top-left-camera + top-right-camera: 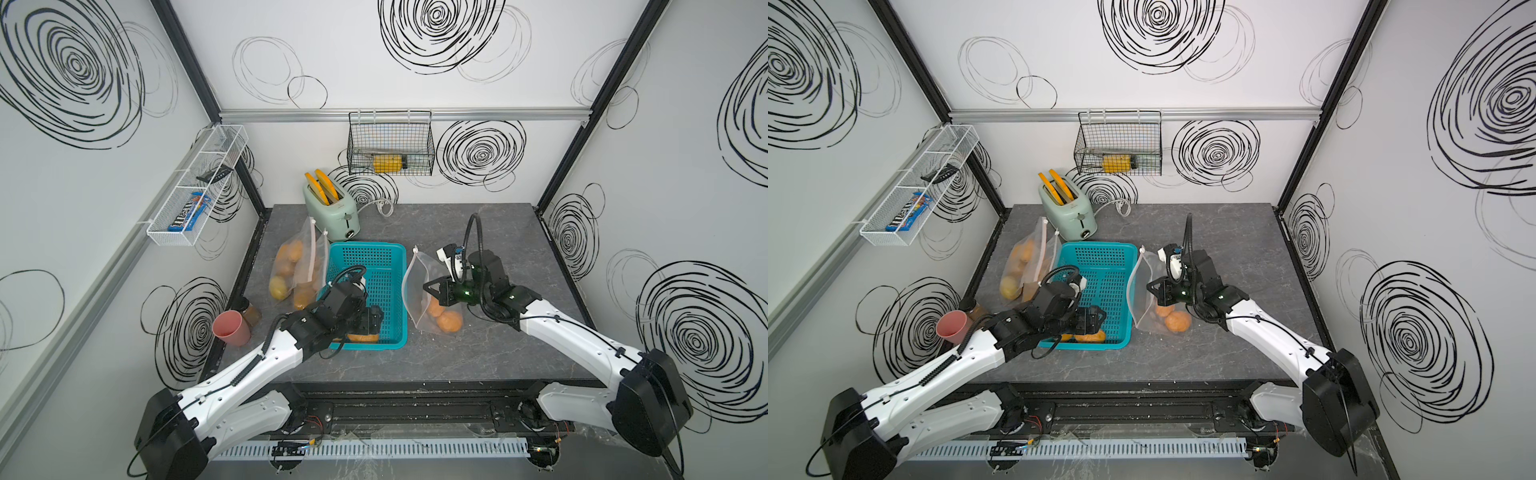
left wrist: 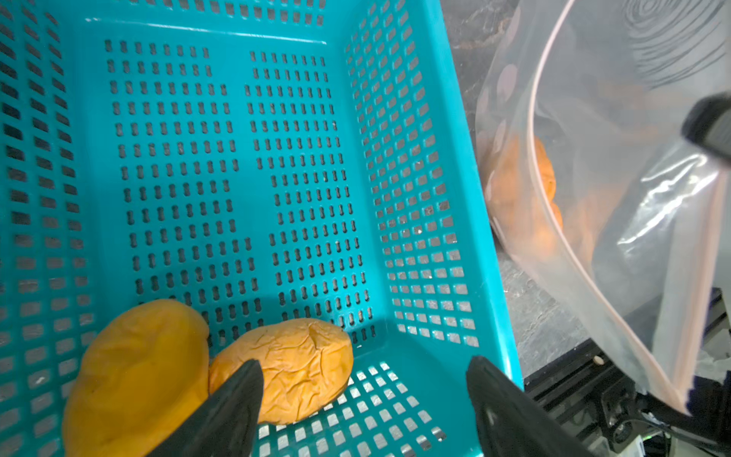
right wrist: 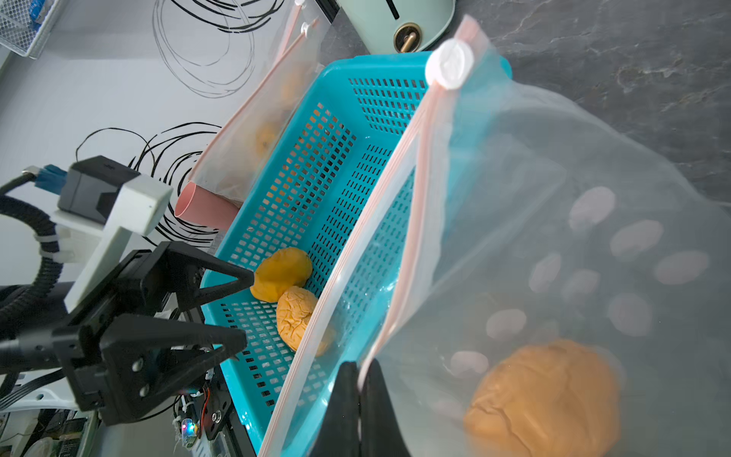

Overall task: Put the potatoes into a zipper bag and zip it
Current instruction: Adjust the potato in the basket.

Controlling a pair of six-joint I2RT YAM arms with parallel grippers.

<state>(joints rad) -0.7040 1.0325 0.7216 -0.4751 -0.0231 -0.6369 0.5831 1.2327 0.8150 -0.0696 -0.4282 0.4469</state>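
Note:
Two orange-brown potatoes lie at the near end of a teal basket. My left gripper hangs open just above them, one finger over the wrinkled potato, nothing between the jaws. Right of the basket stands a clear zipper bag with its mouth open and its white slider at the far end. My right gripper is shut on the bag's near rim. Potatoes lie inside at the bottom. Two more bags holding several potatoes lie left of the basket.
A mint toaster with two orange toast slices stands behind the basket. A pink cup and a brown jar sit at the table's left edge. A black wire basket and a white rack hang on the walls.

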